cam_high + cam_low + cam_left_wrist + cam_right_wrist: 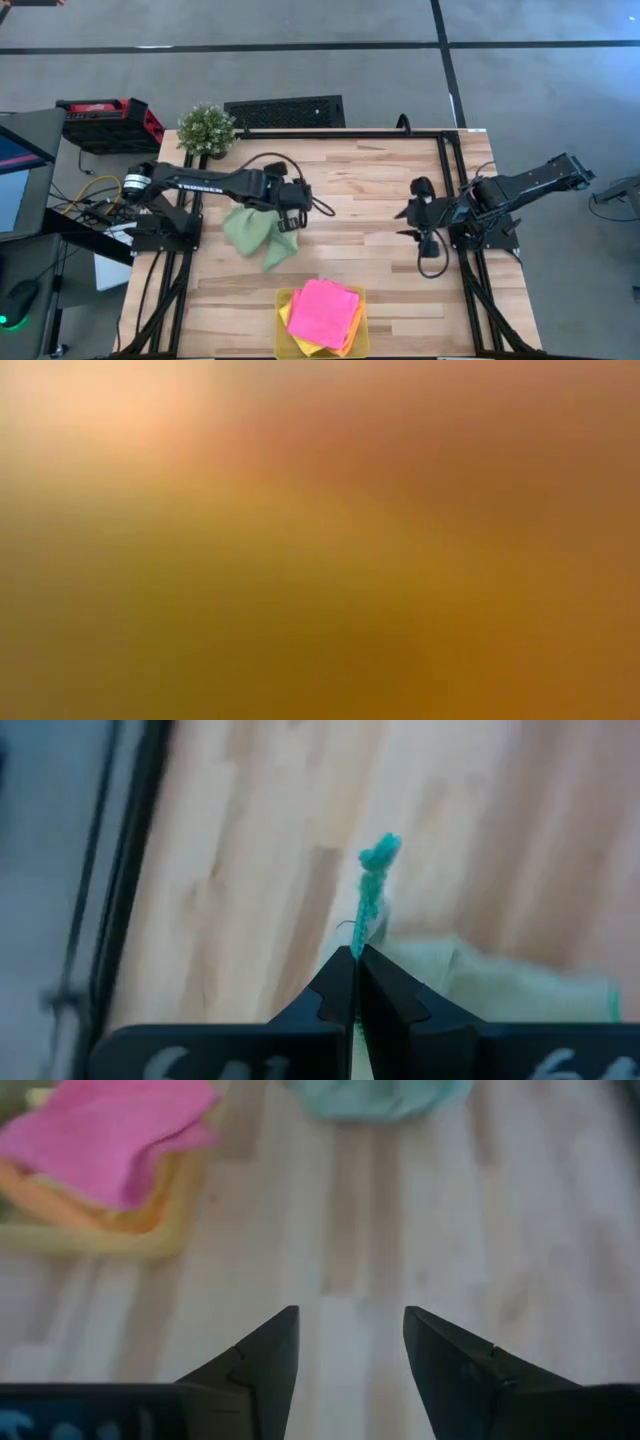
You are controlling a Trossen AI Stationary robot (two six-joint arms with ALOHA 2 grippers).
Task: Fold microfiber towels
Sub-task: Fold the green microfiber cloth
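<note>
High view shows the pale green microfiber towel [258,236] lying crumpled on the light wooden slatted table [370,180], left of centre, with the left gripper [292,213] right over its upper right edge. That is the relation the next move turns on: the cloth spreads away from the jaws toward the left and toward the near edge of the table, its longer run slanting from upper left to lower right, so a lift or drag from this pinch would, by my reading, pull the towel out along that slant. Left wrist view settles the grip: the two dark fingers [385,1000] are pressed together with a thin ridge of the green cloth standing up between them (only an edge, not a fold of the body).

The right gripper [420,232] is moving well apart at the right side of the table, jaws about half open and holding nothing. The hot pink towel [324,310], with orange and yellow cloth edges beneath it, rests in the translucent yellow tray [283,340] at the near edge.
</note>
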